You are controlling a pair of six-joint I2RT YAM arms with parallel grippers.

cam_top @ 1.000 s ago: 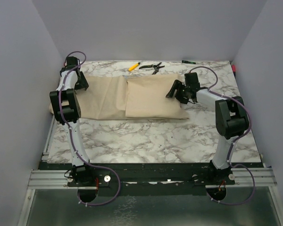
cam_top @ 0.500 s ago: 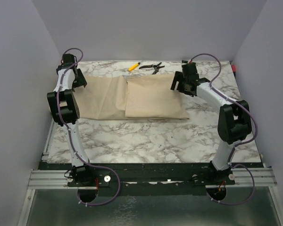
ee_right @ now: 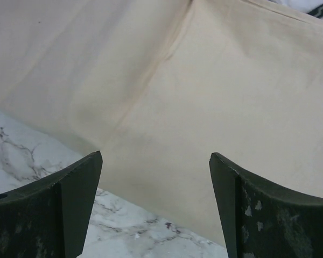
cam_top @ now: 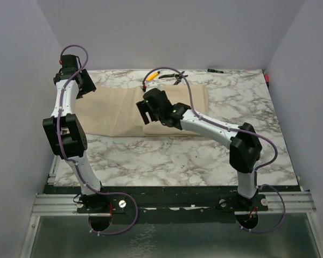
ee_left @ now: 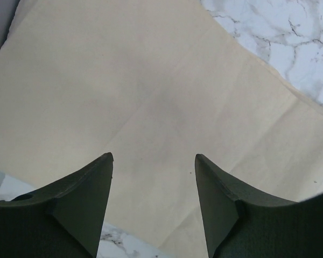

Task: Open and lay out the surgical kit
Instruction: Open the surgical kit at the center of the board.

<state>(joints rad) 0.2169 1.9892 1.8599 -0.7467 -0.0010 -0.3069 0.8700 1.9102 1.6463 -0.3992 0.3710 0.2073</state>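
The surgical kit (cam_top: 113,107) is a large beige cloth wrap lying across the back half of the marble table, with a thicker folded part (cam_top: 194,102) on its right. My right gripper (cam_top: 145,111) hangs open above the wrap's middle near its front edge; the right wrist view shows cloth (ee_right: 231,80) and nothing between its open fingers (ee_right: 156,156). My left gripper (cam_top: 82,86) is raised over the wrap's back left corner, open (ee_left: 153,158) above flat cloth (ee_left: 151,80). What the wrap holds is hidden.
A yellow pen (cam_top: 153,74) and black-handled pliers (cam_top: 172,77) lie behind the wrap by the back wall. A dark marker (cam_top: 215,70) lies further right, and a red thing (cam_top: 267,78) sits at the right wall. Bare marble (cam_top: 167,156) runs in front.
My right arm has swung left from the wrap's right end to its middle, and its jaws have widened. The left arm has lifted and drawn back toward the back left corner.
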